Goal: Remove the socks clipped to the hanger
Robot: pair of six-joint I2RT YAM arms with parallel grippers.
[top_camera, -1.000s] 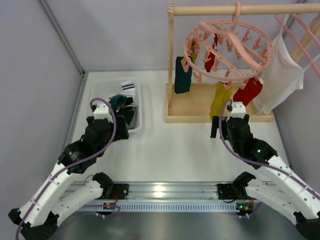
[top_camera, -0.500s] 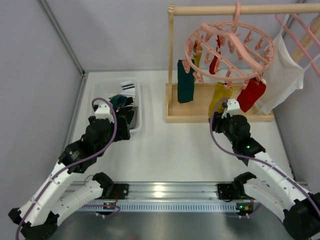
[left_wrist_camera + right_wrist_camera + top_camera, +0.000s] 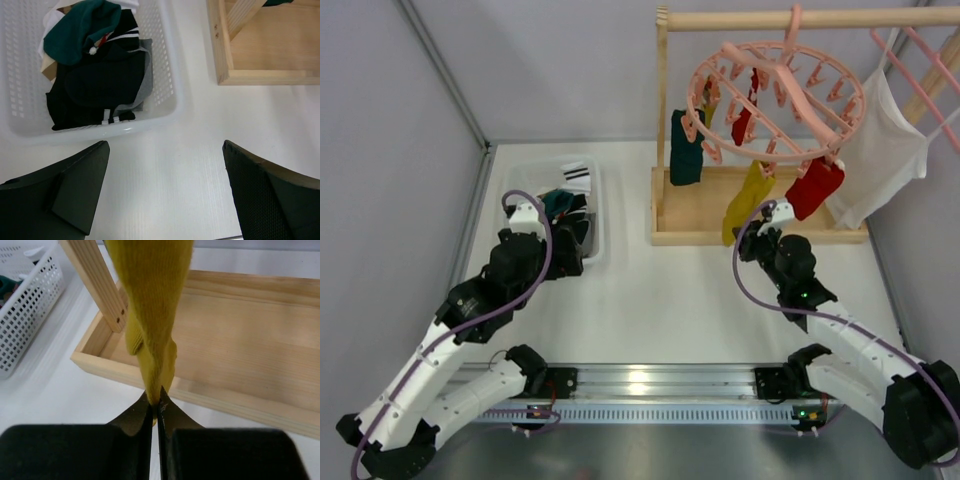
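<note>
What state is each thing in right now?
Right pincer, shut on the mustard sock, at its lower end.
Left pincer, open, empty, beside the basket.
Mustard sock, clipped at top, drawn slantwise.
Teal sock, clipped, hanging.
Front red sock, clipped, hanging.
Hanger, hooked on the wooden rail.
Basket, holding loose socks.

1. Left arm (image 3: 425,375): white shells, black joints, purple cable.
2. Right arm (image 3: 855,345): identical finish, purple cable, green indicator lit.
3. Left gripper (image 3: 165,145): matte black fingers (image 3: 265,195), finely dimpled inner face.
</note>
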